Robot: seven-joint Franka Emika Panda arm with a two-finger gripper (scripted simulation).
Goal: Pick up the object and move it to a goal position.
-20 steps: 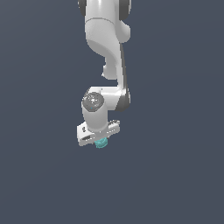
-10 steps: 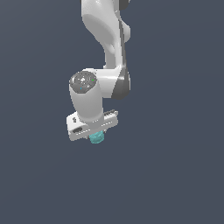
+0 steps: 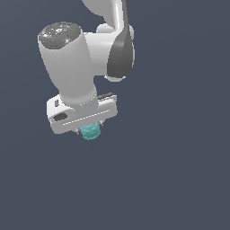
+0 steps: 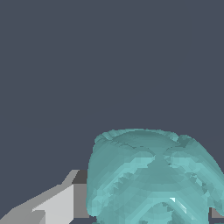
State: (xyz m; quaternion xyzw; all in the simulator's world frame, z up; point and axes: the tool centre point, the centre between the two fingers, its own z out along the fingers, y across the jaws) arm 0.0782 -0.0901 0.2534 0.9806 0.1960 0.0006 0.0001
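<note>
Overhead, white hand (image 3: 91,129) clamped on the teal ridged object (image 3: 91,132), plain grey-blue background all around

Exterior view: set above and off the arm, looking down, fairly near. Wrist view: very close behind the object (image 4: 151,177), beside one finger (image 4: 52,205). Both share the object (image 3: 91,131).

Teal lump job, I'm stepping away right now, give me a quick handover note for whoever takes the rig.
Gripper: shut on the teal lump, which pokes out below the white hand; the wrist view shows it against a finger.
Done: lump picked up, held clear of the plain grey background.
Left: carry it to the goal and release. No goal marker shows in either view.
</note>
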